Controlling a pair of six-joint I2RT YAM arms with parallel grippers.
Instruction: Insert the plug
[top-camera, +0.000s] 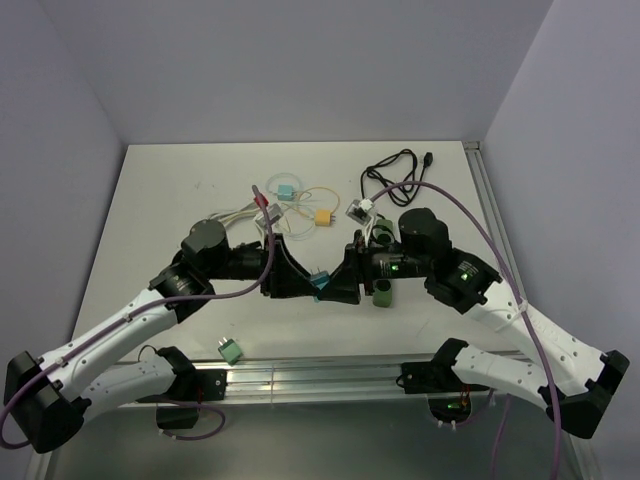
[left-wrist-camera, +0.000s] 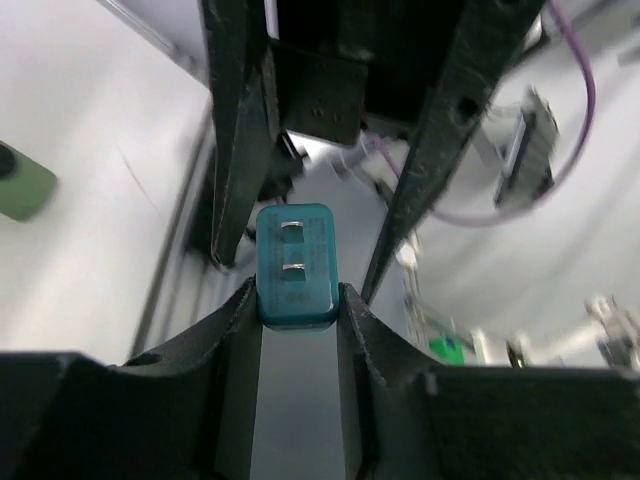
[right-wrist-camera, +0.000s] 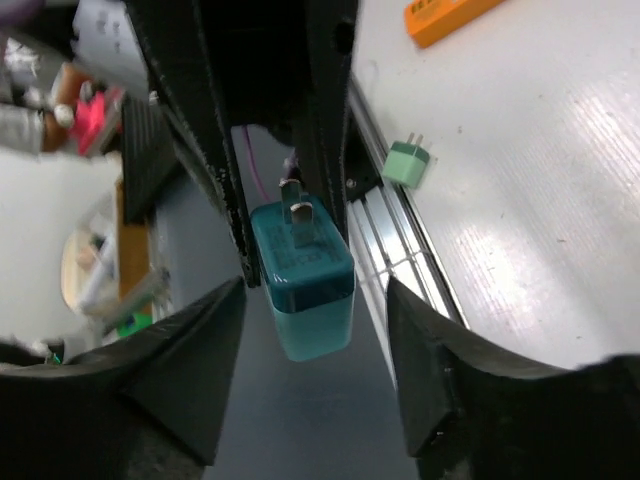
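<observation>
A teal two-prong plug (top-camera: 320, 285) hangs above the table between my two grippers, which meet tip to tip at the middle. My left gripper (top-camera: 303, 282) is shut on it. In the left wrist view the plug (left-wrist-camera: 295, 265) sits clamped between my fingertips (left-wrist-camera: 235, 335), prongs facing the camera. My right gripper (top-camera: 340, 284) is open around the plug's free end. In the right wrist view the plug (right-wrist-camera: 303, 278) hangs between its spread fingers (right-wrist-camera: 195, 375) without touching either one.
A light green plug (top-camera: 229, 349) lies near the front rail (top-camera: 320, 378) and shows in the right wrist view (right-wrist-camera: 406, 163). A dark green socket block sits under the right arm. Behind lie a yellow adaptor (top-camera: 323, 217), light blue adaptor (top-camera: 359, 211), thin wires and a black cable (top-camera: 395, 168).
</observation>
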